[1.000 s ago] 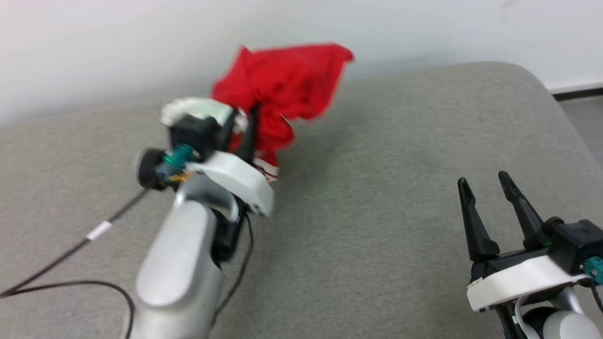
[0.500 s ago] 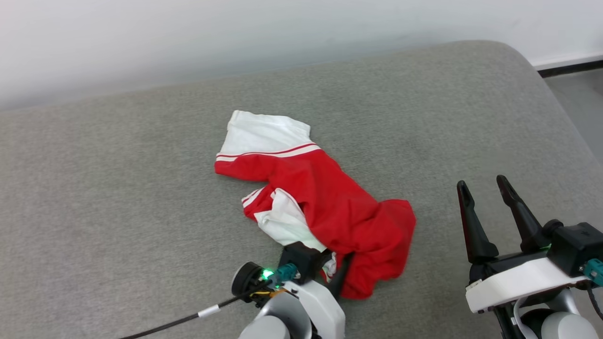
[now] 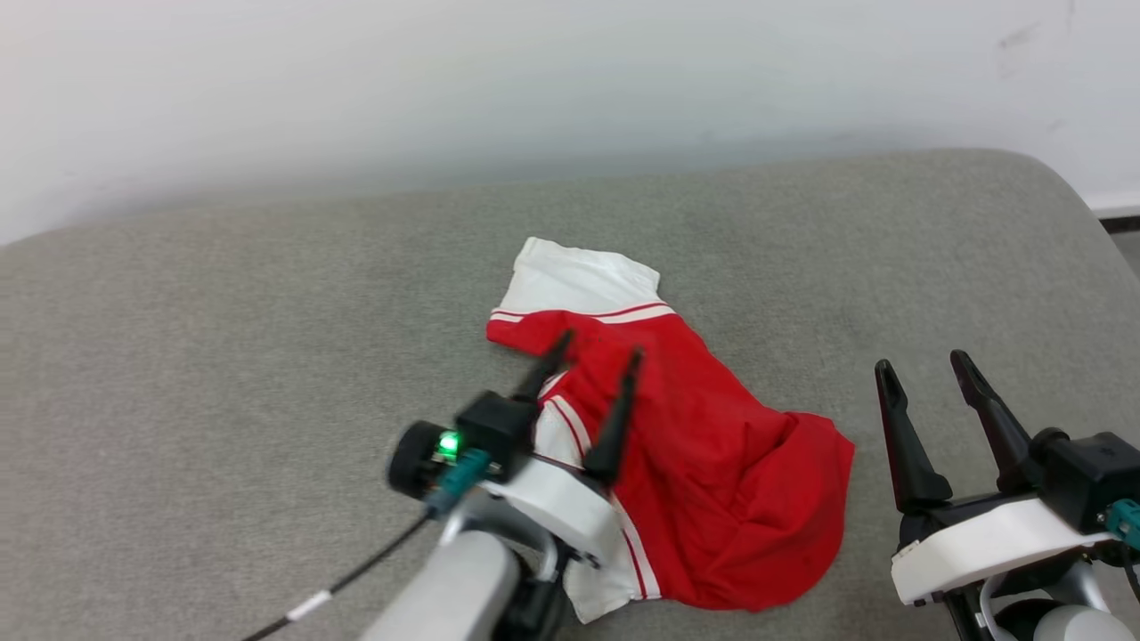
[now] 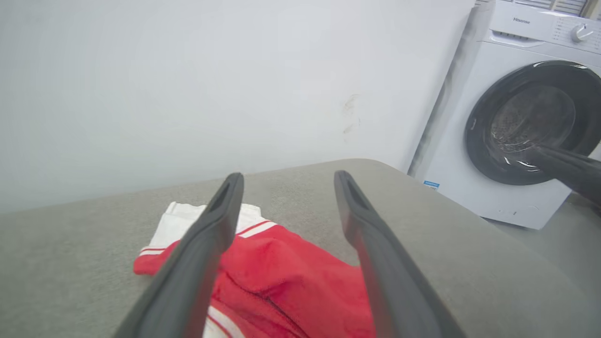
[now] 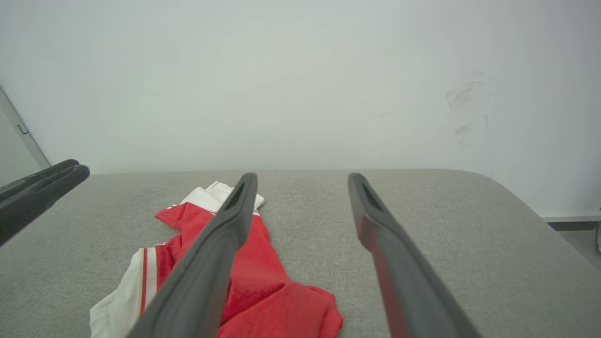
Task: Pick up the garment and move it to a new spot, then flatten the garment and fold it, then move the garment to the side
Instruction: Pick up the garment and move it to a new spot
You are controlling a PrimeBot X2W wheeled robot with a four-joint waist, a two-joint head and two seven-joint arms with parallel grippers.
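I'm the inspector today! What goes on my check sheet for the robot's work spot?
Surface: grey padded top, rounded corner.
Job's things: red shirt lies rumpled, unfolded, one white sleeve toward the wall.
Clutter: nothing seen.
Grippers: left gripper open over the shirt, holding nothing; right gripper open, beside the shirt, apart from it.
Cables: black cable with a white tag, trailing behind the left gripper.
Surroundings: white wall; washing machine past the top's end.

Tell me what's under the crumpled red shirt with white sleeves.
The crumpled red shirt with white sleeves lies on the grey fabric cushion, which shows around it. Its bunched folds hide the patch beneath, so nothing else can be confirmed there.
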